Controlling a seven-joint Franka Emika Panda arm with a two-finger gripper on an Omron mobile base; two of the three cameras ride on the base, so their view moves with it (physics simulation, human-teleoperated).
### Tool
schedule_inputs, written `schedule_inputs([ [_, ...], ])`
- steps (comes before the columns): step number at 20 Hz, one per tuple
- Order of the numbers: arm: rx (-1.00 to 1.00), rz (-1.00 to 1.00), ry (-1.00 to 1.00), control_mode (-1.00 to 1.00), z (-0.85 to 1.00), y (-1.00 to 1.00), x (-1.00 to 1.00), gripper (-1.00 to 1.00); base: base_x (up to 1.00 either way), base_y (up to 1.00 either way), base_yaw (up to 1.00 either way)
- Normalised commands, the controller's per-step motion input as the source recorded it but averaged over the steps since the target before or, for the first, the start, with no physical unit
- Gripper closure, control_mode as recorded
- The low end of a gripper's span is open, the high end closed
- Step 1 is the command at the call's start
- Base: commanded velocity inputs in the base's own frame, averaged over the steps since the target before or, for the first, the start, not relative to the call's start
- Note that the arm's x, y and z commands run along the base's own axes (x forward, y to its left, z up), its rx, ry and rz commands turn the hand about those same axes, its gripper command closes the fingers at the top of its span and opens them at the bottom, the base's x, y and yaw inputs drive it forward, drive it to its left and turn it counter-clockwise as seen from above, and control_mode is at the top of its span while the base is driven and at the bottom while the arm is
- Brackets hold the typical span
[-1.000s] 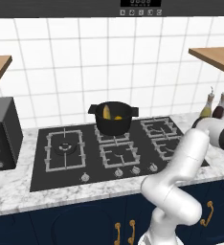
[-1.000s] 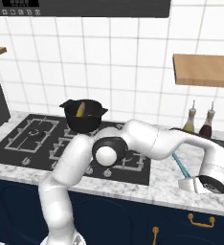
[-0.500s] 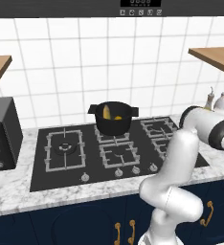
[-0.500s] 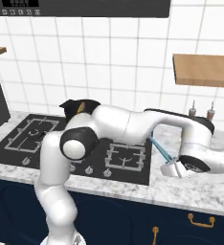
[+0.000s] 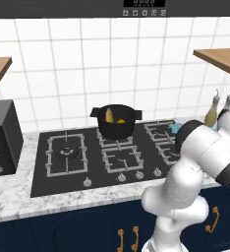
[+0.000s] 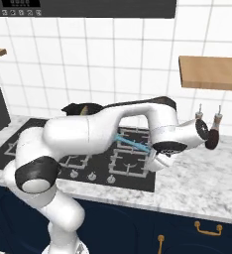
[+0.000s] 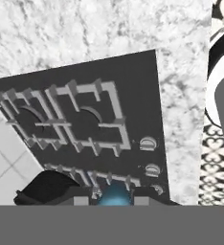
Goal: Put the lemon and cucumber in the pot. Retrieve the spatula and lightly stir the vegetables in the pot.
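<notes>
Teal spatula (image 6: pixel 133 144) is held in the shut jaws of the gripper (image 6: pixel 155 158), lifted above the right side of the hob (image 6: pixel 113 163). Its long axis runs slightly tilted, from the hand up and left toward the black pot (image 5: pixel 116 120). Pot sits on the rear centre burner. Inside it: long yellowish cucumber (image 5: pixel 109 115) leaning on end at left, small round lemon (image 5: pixel 121 121) just beside it. Marble table (image 6: pixel 202 183) carries the hob.
</notes>
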Motion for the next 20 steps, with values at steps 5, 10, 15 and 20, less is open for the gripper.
schedule_inputs([
  [5, -0.49, 0.35, -0.37, -1.00, 0.68, 0.88, 0.00, 1.00, 0.00, 0.00, 0.00],
  [10, -0.52, 0.27, -0.47, -1.00, 0.71, 0.84, 0.05, 1.00, 0.00, 0.00, 0.00],
  [15, -0.48, 0.17, -0.44, -1.00, 0.90, 0.75, 0.47, 1.00, 0.00, 0.00, 0.00],
  [20, -0.51, 0.09, -0.37, -1.00, 1.00, 0.67, 0.59, 1.00, 0.00, 0.00, 0.00],
])
